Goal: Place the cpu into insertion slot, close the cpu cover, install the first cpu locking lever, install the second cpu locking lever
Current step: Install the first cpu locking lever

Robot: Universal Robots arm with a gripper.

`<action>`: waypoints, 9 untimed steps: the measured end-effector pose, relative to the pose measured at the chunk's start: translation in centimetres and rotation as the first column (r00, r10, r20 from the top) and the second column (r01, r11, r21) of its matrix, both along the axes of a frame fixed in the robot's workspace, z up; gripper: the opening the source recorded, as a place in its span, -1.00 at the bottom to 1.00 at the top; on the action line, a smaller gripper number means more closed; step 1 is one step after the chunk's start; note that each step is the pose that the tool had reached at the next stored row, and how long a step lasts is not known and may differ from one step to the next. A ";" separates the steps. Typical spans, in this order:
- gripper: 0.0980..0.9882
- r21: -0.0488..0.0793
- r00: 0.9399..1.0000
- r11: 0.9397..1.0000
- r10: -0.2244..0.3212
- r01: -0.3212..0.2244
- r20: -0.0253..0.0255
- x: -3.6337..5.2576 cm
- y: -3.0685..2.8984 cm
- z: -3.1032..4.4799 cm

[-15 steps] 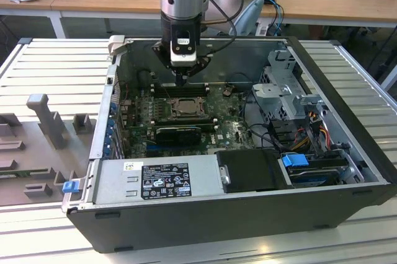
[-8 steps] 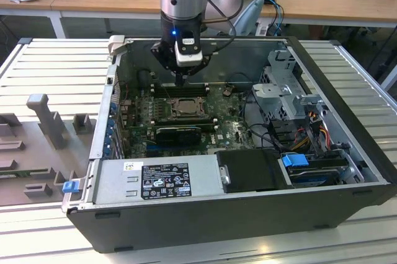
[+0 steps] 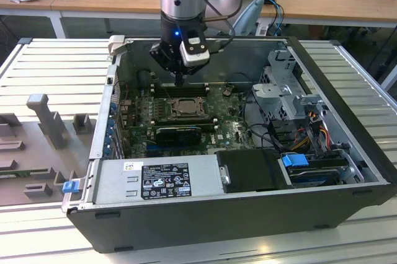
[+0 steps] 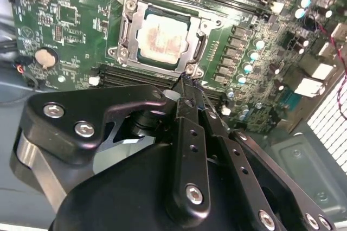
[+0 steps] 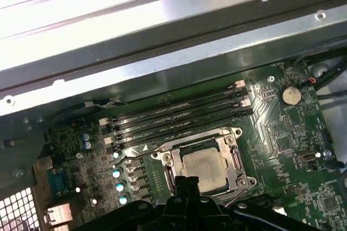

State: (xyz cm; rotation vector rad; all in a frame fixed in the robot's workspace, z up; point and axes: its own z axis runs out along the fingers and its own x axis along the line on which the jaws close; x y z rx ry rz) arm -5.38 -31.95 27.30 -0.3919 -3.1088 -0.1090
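**Item 1, insertion slot** (image 4: 162,0). My landmark for every place below. A black-rimmed socket on the green motherboard (image 3: 231,131), inside the open computer case (image 3: 248,224).

**Item 2, cpu** (image 4: 162,36). A pale square chip, seated flat in the insertion slot. It shows in both wrist views through the cut-out of item 3.

**Item 3, cpu cover** (image 4: 128,27). A silver frame lying down flat over the insertion slot and ringing the cpu. I judge it closed. I cannot tell whether the thin levers along its edges are latched.

**Item 4, gripper** (image 4: 183,82). The fingers are pressed together to one narrow tip, with nothing pinched between them. The tip hangs just off one corner of the insertion slot, well above the board. It does not touch.

**Item 5, governing relation.** The cpu lies just beyond the tip, inward across that corner. The socket is near enough square that it gives me no long axis to line up on. The memory slots (image 5: 179,113) run parallel to the insertion slot's edges.

**Item 6, arm pose.** In the exterior view the arm stands close to vertical over the insertion slot. The wrist is turned straight down into the case and the gripper (image 3: 179,80) points at the board.

**Item 7, coin cell** (image 4: 45,57). It sits on the board well apart from the insertion slot.
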 end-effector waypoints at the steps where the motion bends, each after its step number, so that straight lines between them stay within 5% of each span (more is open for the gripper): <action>1: -0.98 0.000 1.000 1.000 0.016 -0.016 0.000 0.00 0.00 0.00; 9: -0.98 0.000 0.993 0.993 0.120 -0.120 0.000 0.00 0.00 0.00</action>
